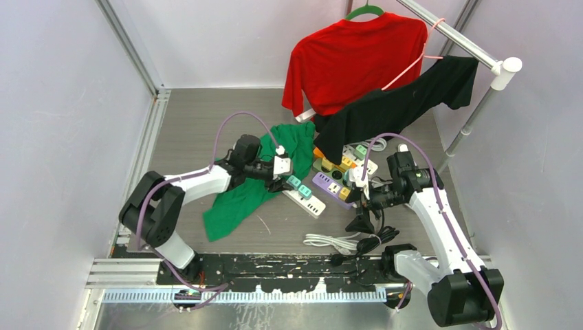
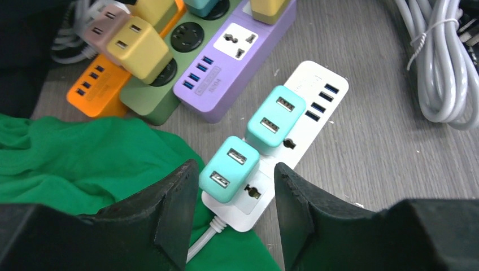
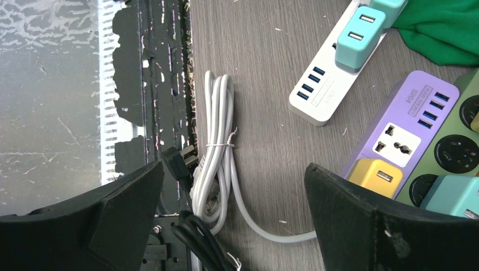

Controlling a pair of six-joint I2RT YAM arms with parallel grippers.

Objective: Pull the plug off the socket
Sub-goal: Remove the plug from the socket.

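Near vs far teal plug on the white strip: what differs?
Near teal plug sits between the left gripper's jaws; far teal plug lies beyond them. Near teal plug is by the white strip's cable end; far teal plug by its blue USB ports. Both teal, two USB slots each, seated in that strip.

Walls: pale lilac-white panels on three sides.
Frame: aluminium post in left rear corner.
Surface: grey wood-grain tabletop.
Furniture: white clothes rail, upper right.
Light: even, soft shadows.
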